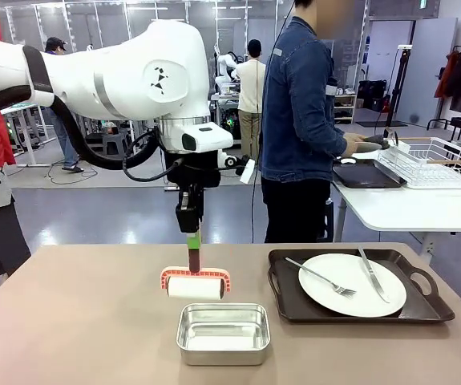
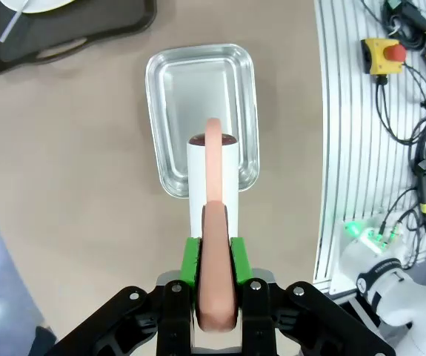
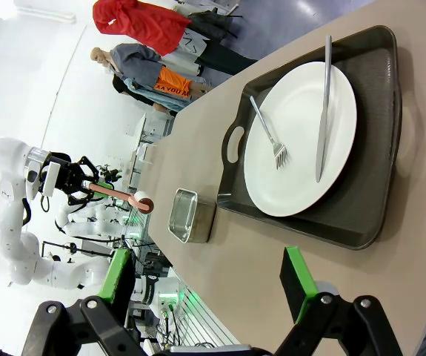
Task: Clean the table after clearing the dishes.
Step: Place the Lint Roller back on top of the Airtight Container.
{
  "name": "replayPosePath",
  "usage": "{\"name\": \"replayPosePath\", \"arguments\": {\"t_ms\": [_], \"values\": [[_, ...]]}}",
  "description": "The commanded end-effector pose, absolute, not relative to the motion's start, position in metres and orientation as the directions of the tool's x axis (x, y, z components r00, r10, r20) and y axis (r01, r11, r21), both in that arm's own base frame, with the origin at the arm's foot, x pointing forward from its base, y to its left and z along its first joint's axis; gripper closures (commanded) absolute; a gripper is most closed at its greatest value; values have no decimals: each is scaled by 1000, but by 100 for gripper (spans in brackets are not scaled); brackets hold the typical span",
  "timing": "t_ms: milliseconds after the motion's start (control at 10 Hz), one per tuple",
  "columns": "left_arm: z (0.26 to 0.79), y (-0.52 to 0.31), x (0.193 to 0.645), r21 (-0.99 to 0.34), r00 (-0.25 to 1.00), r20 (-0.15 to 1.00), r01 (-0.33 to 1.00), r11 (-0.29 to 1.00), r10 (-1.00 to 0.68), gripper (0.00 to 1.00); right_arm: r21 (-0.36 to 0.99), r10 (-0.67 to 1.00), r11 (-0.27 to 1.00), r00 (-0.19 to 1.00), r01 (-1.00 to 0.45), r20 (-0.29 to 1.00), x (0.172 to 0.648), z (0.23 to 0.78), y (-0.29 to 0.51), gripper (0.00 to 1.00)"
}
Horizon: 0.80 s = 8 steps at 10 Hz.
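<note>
My left gripper [image 1: 192, 233] points straight down, shut on the salmon handle [image 2: 216, 274] of a roller with a white roll [image 1: 196, 286]. The roll hangs well clear of the taupe table [image 1: 78, 321], over the back part of a steel pan; it touches nothing. In the left wrist view the green pads [image 2: 191, 259] clamp the handle and the roll [image 2: 213, 178] overlaps the pan's rim. One white plate [image 1: 352, 285] with fork [image 1: 320, 277] and knife [image 1: 373, 274] rests on a dark tray [image 1: 294, 309] at the right. My right gripper [image 3: 207, 276] is open, apart from the tray [image 3: 375, 200].
A small steel pan [image 1: 223, 333] stands near the table's front edge, left of the tray. Beyond the far edge a person stands turned to a white side table, hands at a second dark tray [image 1: 366, 175] beside a white wire rack [image 1: 438, 160].
</note>
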State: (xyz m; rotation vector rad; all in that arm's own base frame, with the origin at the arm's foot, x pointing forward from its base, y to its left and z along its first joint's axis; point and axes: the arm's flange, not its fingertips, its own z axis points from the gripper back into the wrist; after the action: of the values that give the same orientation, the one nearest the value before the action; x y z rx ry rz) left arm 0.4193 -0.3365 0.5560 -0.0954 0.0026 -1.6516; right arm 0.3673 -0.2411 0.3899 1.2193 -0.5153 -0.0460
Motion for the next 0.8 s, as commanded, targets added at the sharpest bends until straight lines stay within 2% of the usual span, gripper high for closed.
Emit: {"name": "replayPosePath", "arguments": {"t_ms": [0,200,300,400,500,700], "values": [[557,-342,424,-57,-86,67,994,-90,-994,79,903,-311,354,880,-244,360,366,393,-240,0],[555,-338,421,-61,-81,62,995,-85,-995,79,903,-311,354,880,-244,360,366,393,-240,0],[542,-337,431,-92,-45,14,995,-47,-999,79,903,-311,354,880,-244,360,366,393,-240,0],[525,-344,437,-145,-56,41,988,-61,-998,79,903,-311,354,880,-244,360,366,393,-240,0],[515,-351,439,-177,0,17,984,-3,-1000,79,903,-311,354,880,-244,360,366,393,-240,0],[500,-358,443,-193,-4,39,981,-12,-999,79,903,-311,354,880,-244,360,366,393,-240,0]]}}
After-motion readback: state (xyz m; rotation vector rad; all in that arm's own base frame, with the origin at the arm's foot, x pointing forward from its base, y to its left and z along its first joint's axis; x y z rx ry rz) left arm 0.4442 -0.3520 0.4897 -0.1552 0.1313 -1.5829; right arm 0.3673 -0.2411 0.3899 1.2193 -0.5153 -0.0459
